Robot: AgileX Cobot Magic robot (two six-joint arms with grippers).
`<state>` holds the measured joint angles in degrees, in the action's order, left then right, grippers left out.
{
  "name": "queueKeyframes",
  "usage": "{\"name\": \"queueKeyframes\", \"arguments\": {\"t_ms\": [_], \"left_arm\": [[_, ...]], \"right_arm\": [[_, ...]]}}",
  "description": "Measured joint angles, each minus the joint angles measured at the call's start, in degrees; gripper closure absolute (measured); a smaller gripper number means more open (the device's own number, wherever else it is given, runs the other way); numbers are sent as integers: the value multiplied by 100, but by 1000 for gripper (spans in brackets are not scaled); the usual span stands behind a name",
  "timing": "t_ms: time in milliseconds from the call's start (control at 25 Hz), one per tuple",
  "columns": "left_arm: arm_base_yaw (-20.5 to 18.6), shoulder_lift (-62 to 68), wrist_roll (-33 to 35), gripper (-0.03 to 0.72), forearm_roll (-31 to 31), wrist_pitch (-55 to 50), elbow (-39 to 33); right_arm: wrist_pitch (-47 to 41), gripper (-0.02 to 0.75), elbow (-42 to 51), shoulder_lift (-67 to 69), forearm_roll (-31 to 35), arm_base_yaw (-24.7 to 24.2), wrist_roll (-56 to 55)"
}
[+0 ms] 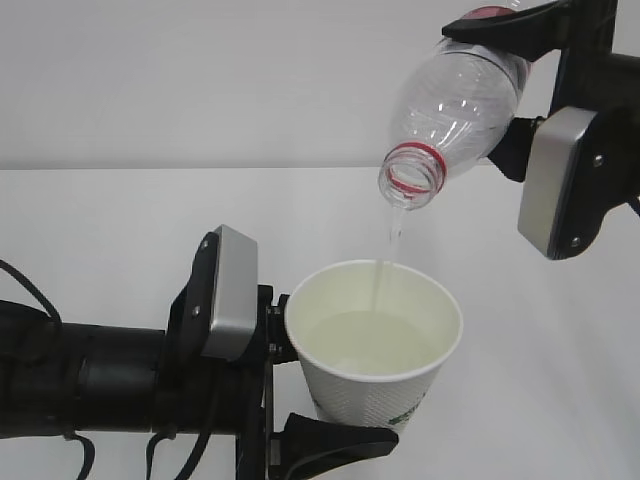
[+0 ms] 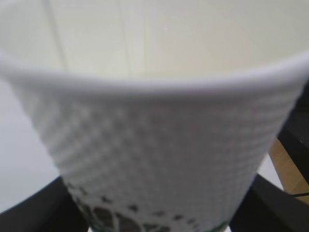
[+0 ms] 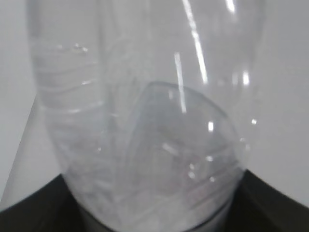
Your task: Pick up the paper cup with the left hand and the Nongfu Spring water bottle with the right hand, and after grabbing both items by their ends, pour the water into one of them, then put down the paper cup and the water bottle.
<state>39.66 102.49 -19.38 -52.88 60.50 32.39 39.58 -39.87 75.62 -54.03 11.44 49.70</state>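
Note:
The white paper cup (image 1: 375,345) stands upright in my left gripper (image 1: 320,415), whose black fingers (image 1: 335,443) are shut on its lower part; the cup (image 2: 154,145) fills the left wrist view, dark green print at its base. Above and to the right, my right gripper (image 1: 520,70) is shut on the clear Nongfu Spring water bottle (image 1: 455,105), tilted mouth-down with its red neck ring over the cup. A thin stream of water (image 1: 393,240) falls from the mouth into the cup, which holds water (image 1: 375,340). The bottle (image 3: 145,121) fills the right wrist view, looking almost empty.
A white table (image 1: 120,220) and pale wall lie behind both arms. A strip of wooden floor (image 2: 289,169) shows past the cup at the right of the left wrist view.

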Motion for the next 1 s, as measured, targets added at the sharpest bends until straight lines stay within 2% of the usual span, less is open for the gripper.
{"name": "queueKeyframes", "arguments": {"t_ms": [1000], "left_arm": [[0, 0, 0, 134, 10, -11, 0]], "right_arm": [[0, 225, 0, 0, 0, 0, 50]]}}
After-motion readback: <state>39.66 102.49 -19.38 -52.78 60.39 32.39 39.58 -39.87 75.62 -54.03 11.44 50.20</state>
